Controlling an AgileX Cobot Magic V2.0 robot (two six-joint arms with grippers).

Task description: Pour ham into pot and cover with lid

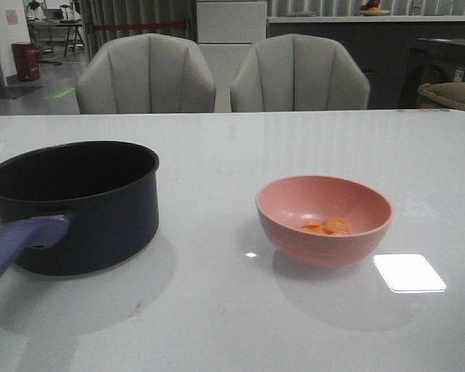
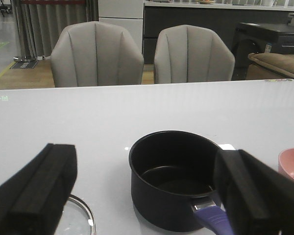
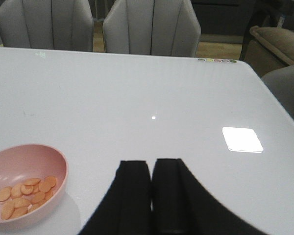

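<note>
The dark navy pot point(image 1: 76, 203) stands at the table's left, its blue-purple handle point(image 1: 15, 244) pointing toward me; it is empty in the left wrist view point(image 2: 174, 178). The ham point(image 1: 327, 226), small orange slices, lies in a pink bowl point(image 1: 323, 218) at centre right, also in the right wrist view point(image 3: 27, 195). Only the lid's metal rim and glass point(image 2: 78, 218) show, flat on the table beside the pot. My left gripper point(image 2: 147, 196) is open and empty, above and in front of the pot. My right gripper point(image 3: 152, 164) is shut and empty, to the right of the bowl. Neither gripper shows in the front view.
Two grey chairs point(image 1: 221, 74) stand behind the table's far edge point(image 1: 232, 112). A bright light reflection point(image 1: 408, 273) lies on the table right of the bowl. A sofa arm point(image 3: 277, 41) is off the table's right side.
</note>
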